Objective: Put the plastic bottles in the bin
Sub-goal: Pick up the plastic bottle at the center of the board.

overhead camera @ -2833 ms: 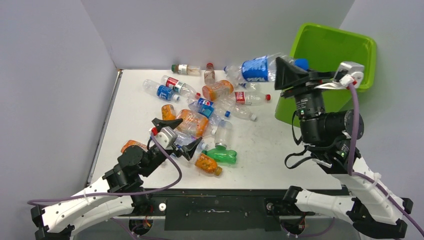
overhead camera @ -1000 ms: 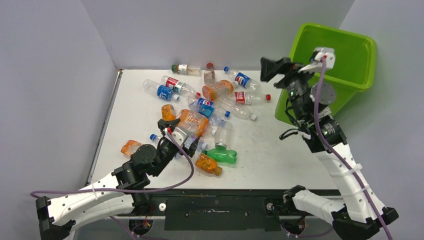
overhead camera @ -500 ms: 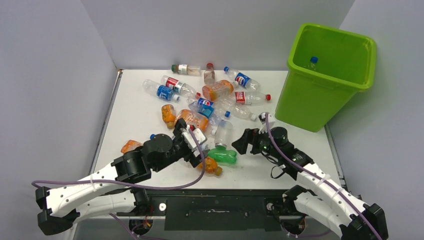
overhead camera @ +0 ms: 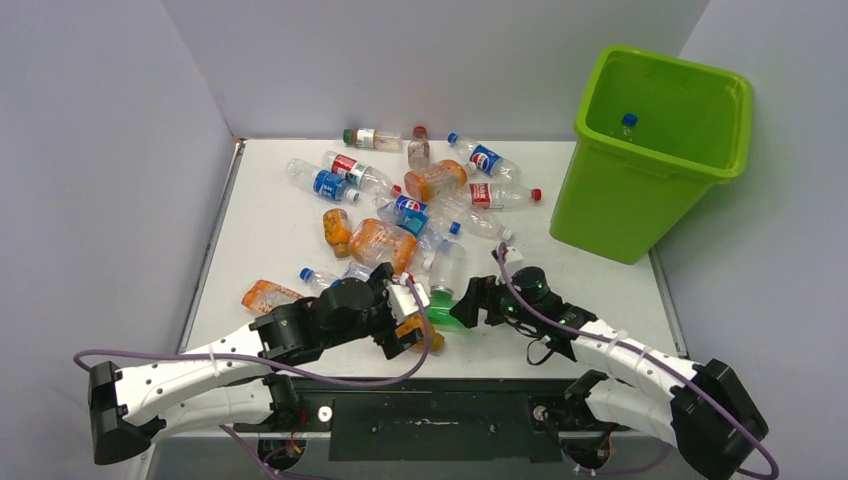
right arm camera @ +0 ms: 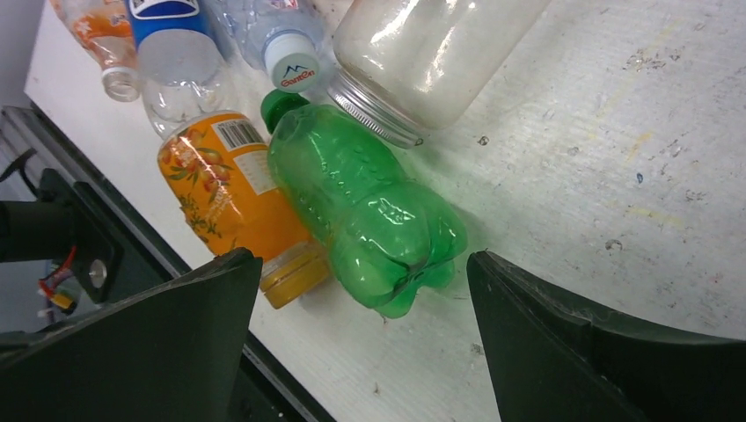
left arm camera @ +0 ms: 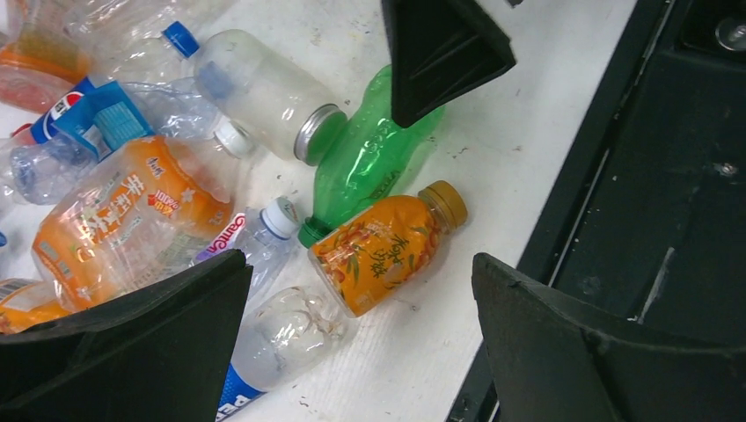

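The bin (overhead camera: 640, 195) is standing at the far right of the counter (overhead camera: 270, 250), and one clear bottle with a blue cap (overhead camera: 626, 124) is lying inside it. The remaining plastic bottles (overhead camera: 400, 200) are lying in a loose heap across the middle and far left of the counter, all outside the bin. The right claw (overhead camera: 468, 303) is hanging low at the near edge of the heap with its jaws spread wide, straddling a green bottle (right arm camera: 369, 211) that is lying on its side. Whether the fingers are touching the bottle cannot be told. The left claw (overhead camera: 402, 312) is hovering just left of the right claw, likewise gaping wide and gripping nothing. It is above an orange juice bottle (left arm camera: 378, 255) that is lying against the green bottle. A silver-capped clear bottle (right arm camera: 431, 53) is resting its mouth against the green bottle's far side.
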Robot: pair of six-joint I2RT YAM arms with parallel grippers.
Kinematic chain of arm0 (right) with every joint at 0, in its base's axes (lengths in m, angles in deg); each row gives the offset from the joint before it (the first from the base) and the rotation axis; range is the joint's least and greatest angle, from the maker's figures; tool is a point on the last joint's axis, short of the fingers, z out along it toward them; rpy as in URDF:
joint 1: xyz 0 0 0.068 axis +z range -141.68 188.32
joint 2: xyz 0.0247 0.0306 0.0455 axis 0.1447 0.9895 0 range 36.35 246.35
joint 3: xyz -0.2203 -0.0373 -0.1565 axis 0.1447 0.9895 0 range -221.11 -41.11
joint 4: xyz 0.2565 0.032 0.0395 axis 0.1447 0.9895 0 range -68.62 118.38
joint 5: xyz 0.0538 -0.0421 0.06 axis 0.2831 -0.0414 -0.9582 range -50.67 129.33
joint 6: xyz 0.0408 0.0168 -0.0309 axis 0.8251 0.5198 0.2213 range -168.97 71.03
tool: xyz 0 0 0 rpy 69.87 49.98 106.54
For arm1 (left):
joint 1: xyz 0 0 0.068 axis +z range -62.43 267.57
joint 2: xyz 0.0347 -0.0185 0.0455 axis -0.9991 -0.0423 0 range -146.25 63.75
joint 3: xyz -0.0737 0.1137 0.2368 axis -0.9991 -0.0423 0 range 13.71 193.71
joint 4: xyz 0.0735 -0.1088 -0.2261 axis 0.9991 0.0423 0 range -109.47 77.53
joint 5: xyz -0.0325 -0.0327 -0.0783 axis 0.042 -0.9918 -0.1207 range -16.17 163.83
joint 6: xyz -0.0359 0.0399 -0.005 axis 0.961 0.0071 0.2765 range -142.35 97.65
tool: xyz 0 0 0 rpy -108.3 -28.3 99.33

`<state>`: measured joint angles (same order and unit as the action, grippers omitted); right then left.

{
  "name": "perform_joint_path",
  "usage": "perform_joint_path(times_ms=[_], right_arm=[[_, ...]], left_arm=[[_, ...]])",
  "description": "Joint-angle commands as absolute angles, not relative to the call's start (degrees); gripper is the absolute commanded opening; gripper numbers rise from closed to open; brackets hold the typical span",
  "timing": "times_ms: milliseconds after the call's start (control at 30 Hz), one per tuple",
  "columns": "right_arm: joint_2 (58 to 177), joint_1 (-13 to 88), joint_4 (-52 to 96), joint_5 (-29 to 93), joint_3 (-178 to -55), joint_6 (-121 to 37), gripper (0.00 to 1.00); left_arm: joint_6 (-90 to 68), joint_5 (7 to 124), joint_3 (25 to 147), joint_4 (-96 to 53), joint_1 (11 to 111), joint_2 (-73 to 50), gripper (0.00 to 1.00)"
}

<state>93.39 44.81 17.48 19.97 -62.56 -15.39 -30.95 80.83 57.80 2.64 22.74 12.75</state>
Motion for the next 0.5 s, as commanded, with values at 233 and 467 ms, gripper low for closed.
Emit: perform_joint_path(times_ms=[233, 467], right_arm=[[110.0, 52.4, 13.9, 27.1, -73.6, -24.8, 0.96], [109.9, 57.0, 15.4, 29.8, -71.0, -23.8, 0.98]], left_arm=[[-30.7, 75.2, 58.0, -0.9, 22.0, 12.9, 0.98], [-30.5, 75.6, 57.7, -1.5, 21.8, 13.4, 0.99]])
